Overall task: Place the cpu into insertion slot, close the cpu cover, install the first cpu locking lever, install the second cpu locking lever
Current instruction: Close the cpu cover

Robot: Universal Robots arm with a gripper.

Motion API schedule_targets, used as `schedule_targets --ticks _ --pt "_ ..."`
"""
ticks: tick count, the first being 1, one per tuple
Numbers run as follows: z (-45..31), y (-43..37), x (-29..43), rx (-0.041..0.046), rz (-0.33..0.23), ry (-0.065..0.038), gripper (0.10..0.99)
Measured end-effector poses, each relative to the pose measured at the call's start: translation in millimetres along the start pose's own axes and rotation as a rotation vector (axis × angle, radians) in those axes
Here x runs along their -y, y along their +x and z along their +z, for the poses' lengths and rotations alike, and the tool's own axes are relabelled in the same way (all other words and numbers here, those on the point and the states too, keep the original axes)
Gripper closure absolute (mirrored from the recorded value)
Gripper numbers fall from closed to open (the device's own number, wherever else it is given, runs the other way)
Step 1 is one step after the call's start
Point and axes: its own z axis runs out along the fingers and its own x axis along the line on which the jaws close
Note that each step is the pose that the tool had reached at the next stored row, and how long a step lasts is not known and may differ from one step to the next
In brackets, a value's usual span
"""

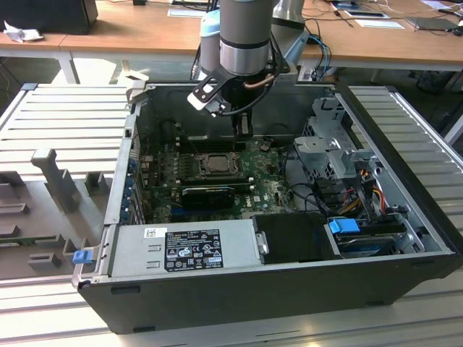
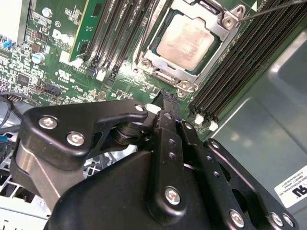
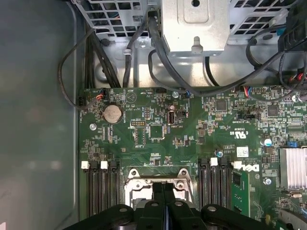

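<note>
Exterior view: black gripper [image 1: 242,131] hangs by the far edge of the dark-framed square insertion slot [image 1: 215,165], mid-board; no chip detail there.

Second wrist view fills that in. The pale silver-beige square cpu [image 2: 184,40] sits in the slot, w/ the thin silver-grey metal cpu cover [image 2: 221,29] down around it and the chip showing thru its window. A thin metal rod [image 2: 276,6] runs off one slot corner over the black memory slots [image 2: 230,72]; latched or not, can't tell.

First wrist view: gripper [image 3: 163,189] fingers pressed together, nothing btwn them.

Container: open dark PC case [image 1: 405,246] holds the green motherboard [image 1: 268,191], a grey power supply box [image 1: 184,246] along the wall nearest the exterior camera, and a metal drive cage [image 1: 329,141] by the exterior view's right wall.
</note>
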Motion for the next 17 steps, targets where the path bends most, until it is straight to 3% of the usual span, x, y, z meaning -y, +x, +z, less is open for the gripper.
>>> schedule_targets --ticks 12,17 --pt "0.7 -0.2 13.2 -0.0003 0.0 0.0 0.98" --pt "8.2 -0.8 17.7 -0.0004 0.0 0.001 0.98"
